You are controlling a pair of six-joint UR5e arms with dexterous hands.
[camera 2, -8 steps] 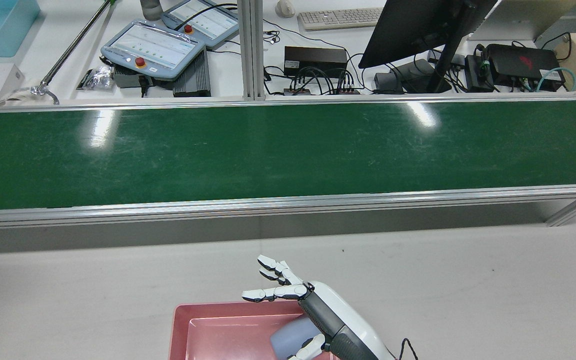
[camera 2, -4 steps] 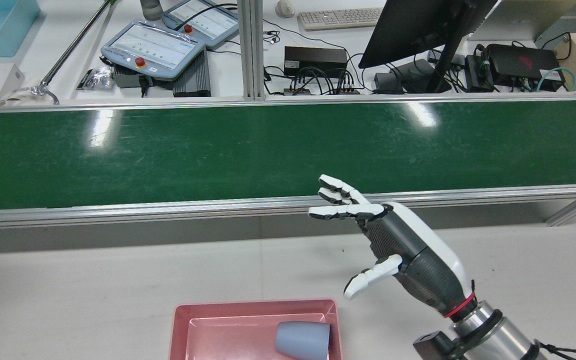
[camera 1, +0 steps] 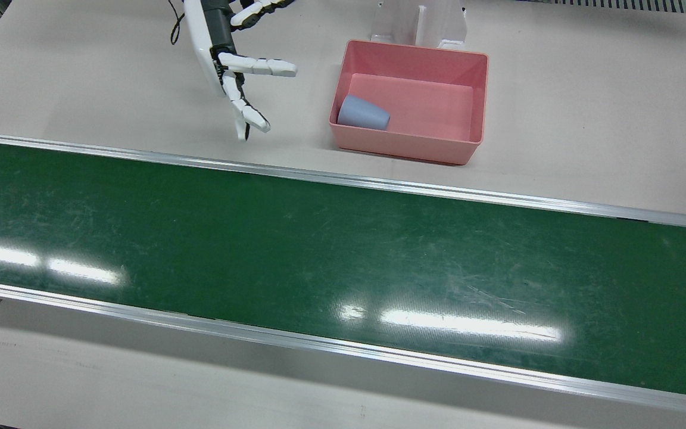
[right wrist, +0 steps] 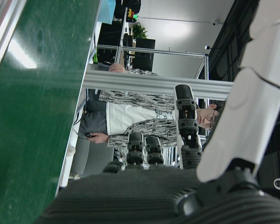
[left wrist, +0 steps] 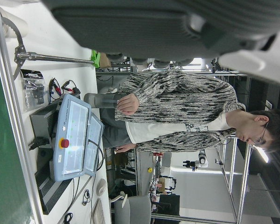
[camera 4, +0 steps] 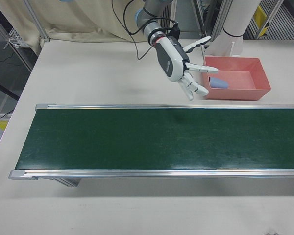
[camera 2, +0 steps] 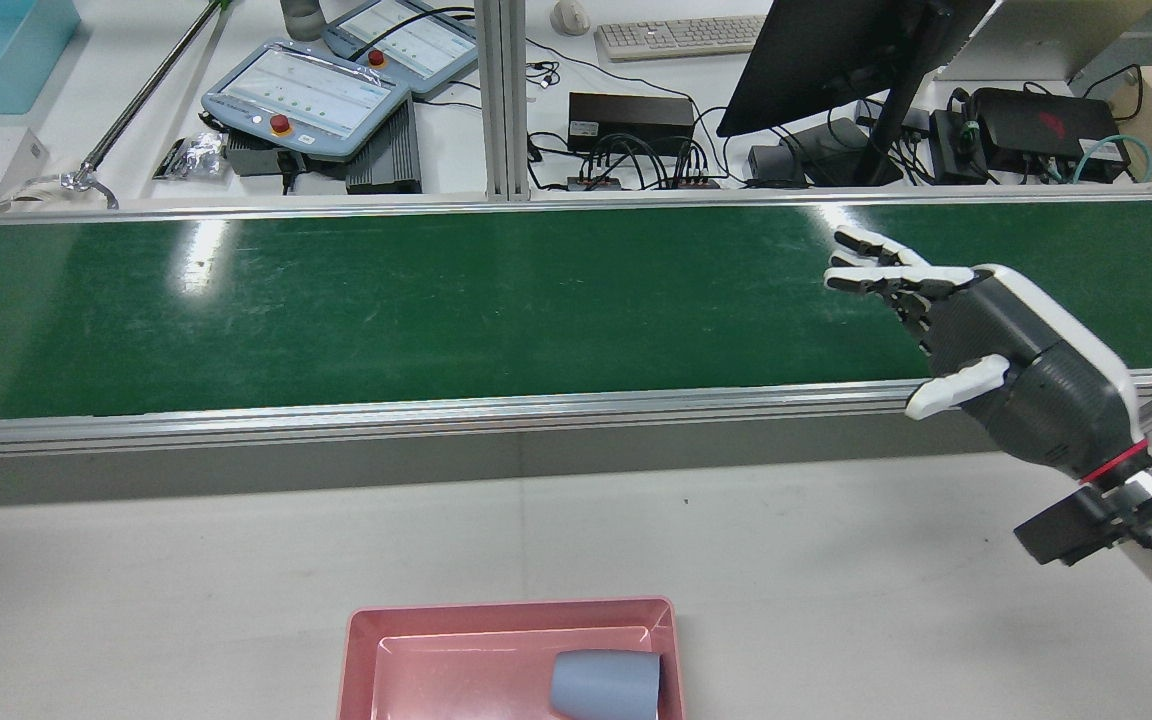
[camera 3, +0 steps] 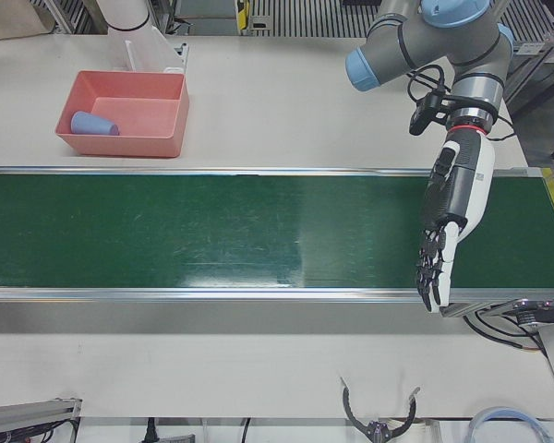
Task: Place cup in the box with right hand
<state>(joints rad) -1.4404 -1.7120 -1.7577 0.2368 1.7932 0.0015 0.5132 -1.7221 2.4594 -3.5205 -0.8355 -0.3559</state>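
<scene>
A blue-grey cup [camera 1: 364,112] lies on its side inside the pink box [camera 1: 414,146], at the end nearest my right arm. The cup [camera 2: 604,685] and the box [camera 2: 496,612] also show at the bottom of the rear view. My right hand [camera 2: 996,340] is open and empty, fingers spread, raised well to the right of the box and over the near rail of the belt. In the front view the right hand [camera 1: 230,53] is left of the box and apart from it. My left hand [camera 3: 452,212] hangs open, fingers pointing down, over the belt's end.
A long green conveyor belt [camera 1: 319,256] with metal rails crosses the table in front of the box. A white stand [camera 1: 417,21] is right behind the box. Teach pendants [camera 2: 306,95], a monitor [camera 2: 836,50] and cables sit on the bench beyond the belt.
My right hand let go of the cup in the box, lifted out with fingers open, and swung right and forward over the belt rail. The cup stays lying in the box.
</scene>
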